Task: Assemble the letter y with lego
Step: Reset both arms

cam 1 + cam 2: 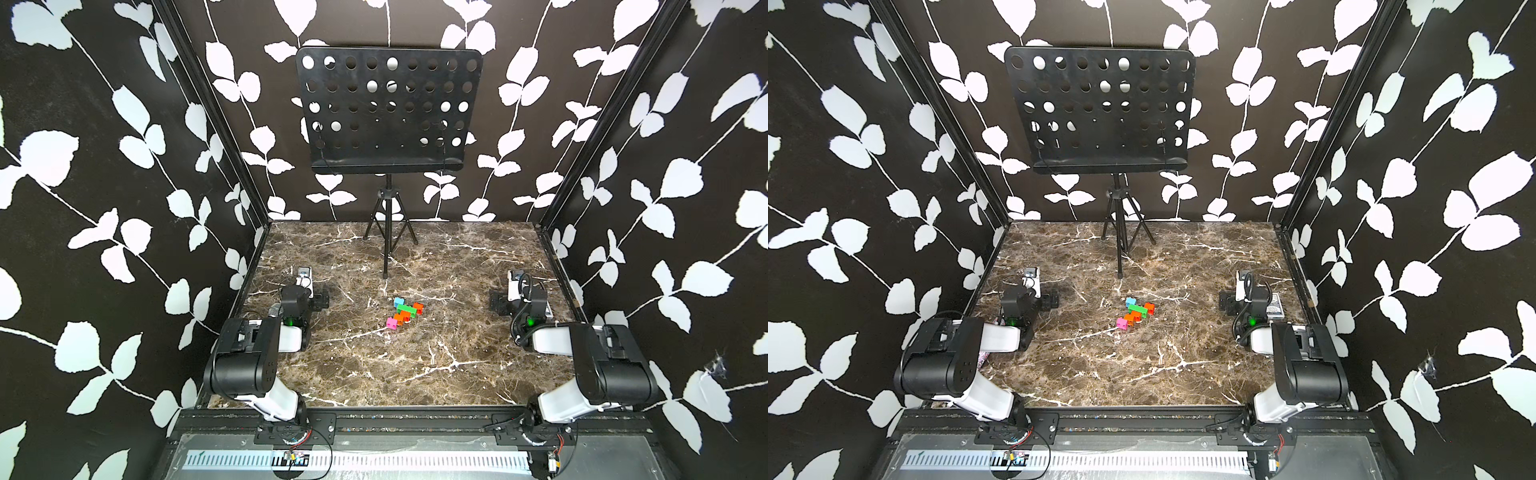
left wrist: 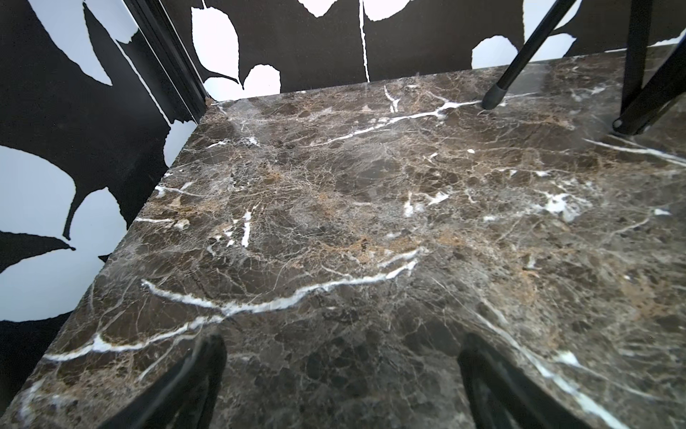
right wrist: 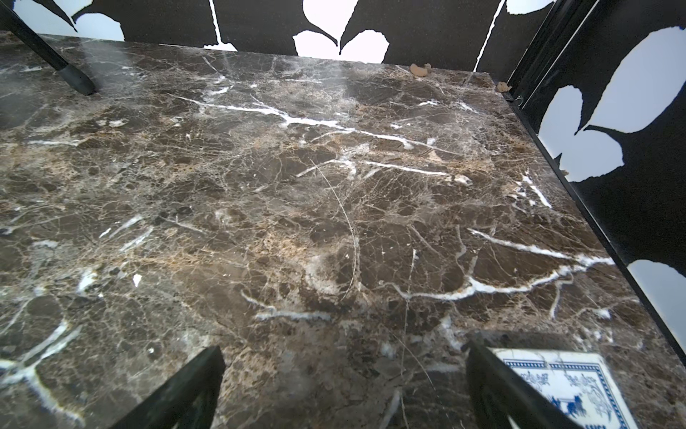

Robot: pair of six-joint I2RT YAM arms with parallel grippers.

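Top views show the letter y [image 1: 406,309] [image 1: 1137,310]: green bar, orange stem, pink end; both jaws spread.

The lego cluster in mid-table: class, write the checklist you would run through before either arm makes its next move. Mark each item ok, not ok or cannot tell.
1. Left end effector open and empty: ok.
2. Right end effector open and empty: ok.
3. Lego cluster apart from both arms and unobstructed in both top views: ok.
4. Bricks all pressed firmly together into a y: cannot tell, too small.
5. Music stand leg clear of the cluster: ok.
6. Playing card lies flat beside the right end effector, on the side away from the cluster: ok.
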